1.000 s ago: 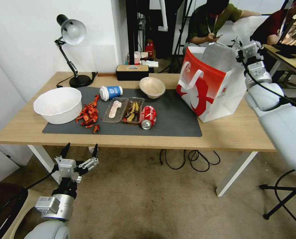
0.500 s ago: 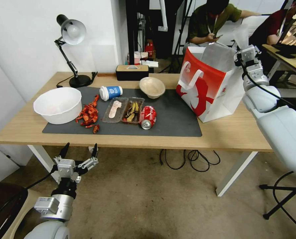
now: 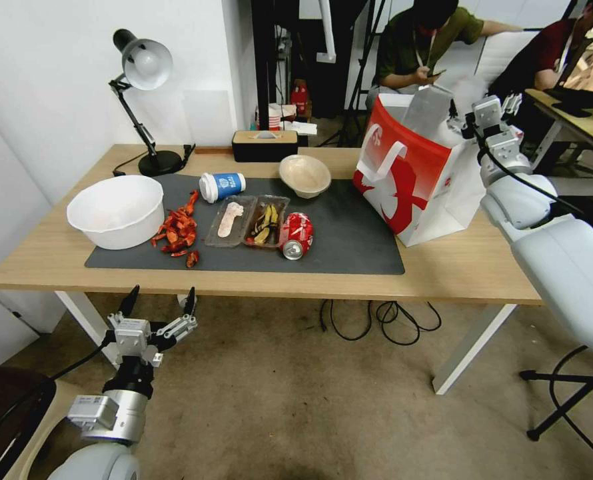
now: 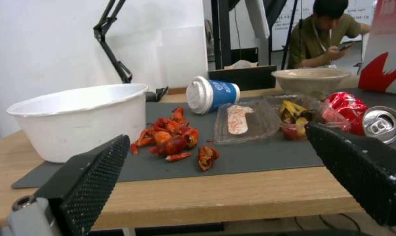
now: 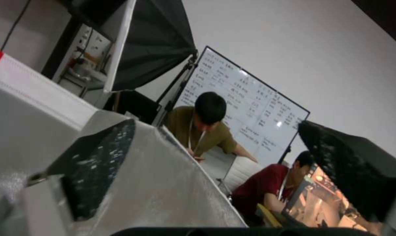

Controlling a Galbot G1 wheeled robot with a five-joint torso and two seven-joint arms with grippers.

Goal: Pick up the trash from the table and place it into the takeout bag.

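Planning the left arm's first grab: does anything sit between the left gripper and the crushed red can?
No. The left gripper is in front of the table edge, its fingers higher than the tabletop, so that edge doesn't block a straight reach. On the mat, nothing lies in front of the can.

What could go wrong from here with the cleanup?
The right gripper sits open at the takeout bag's rim, one finger against the silvery lining; a nudge might fold the flap shut or tip the bag, which stands near the table's right end. The crushed red can lies on its side touching the clear tray, so it might roll or drag the tray. The left gripper is open in front of the table edge and should clear it when rising.
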